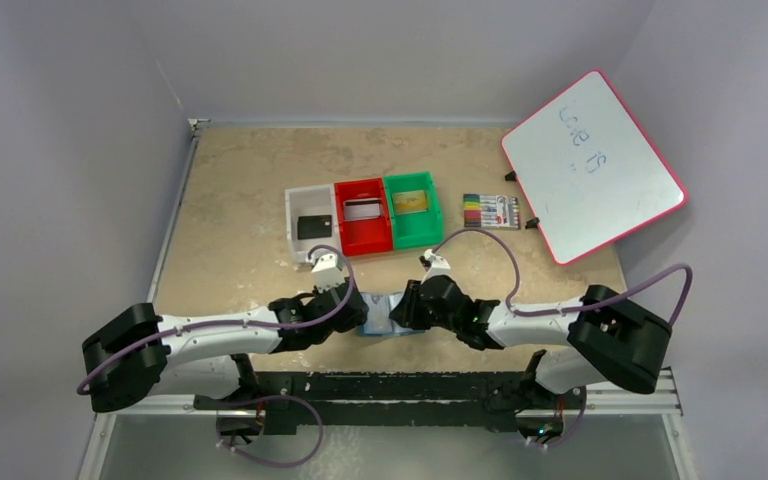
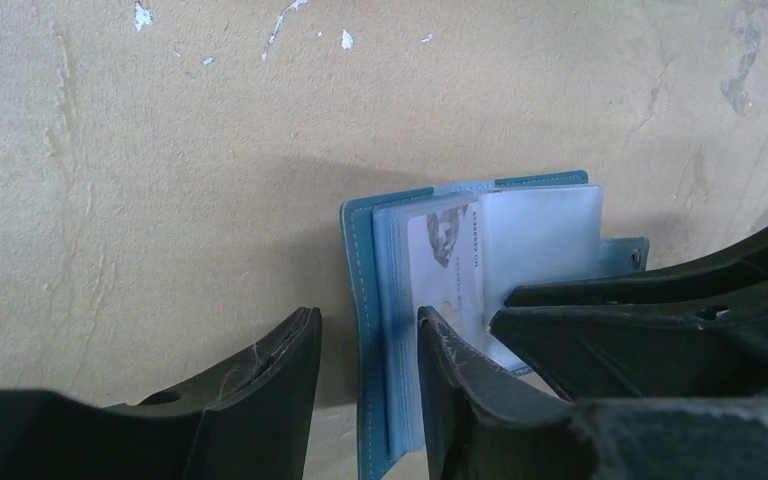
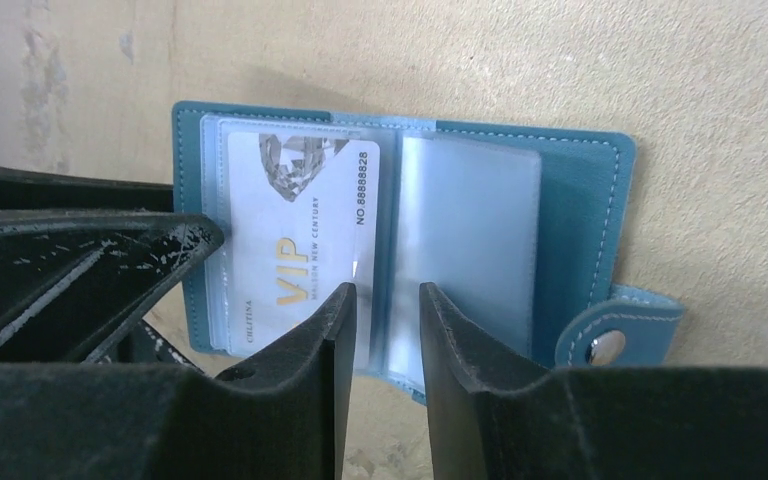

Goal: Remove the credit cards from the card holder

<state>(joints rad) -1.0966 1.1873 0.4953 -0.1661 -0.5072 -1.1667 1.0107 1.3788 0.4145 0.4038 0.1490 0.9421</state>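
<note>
Teal-blue folding card holder [image 3: 575, 210] lies open, left gripper [image 2: 365, 320] wide, right gripper [image 3: 387, 295] narrow over clear pockets [image 3: 470, 240]; unpinned, it may slide with the white VIP card [image 3: 300, 230].

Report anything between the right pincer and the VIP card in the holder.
Only the clear pocket covering the VIP card; the right pincer is at the holder's fold, beside the card's edge. The left pincer straddles the holder's opposite edge, not between them.
</note>
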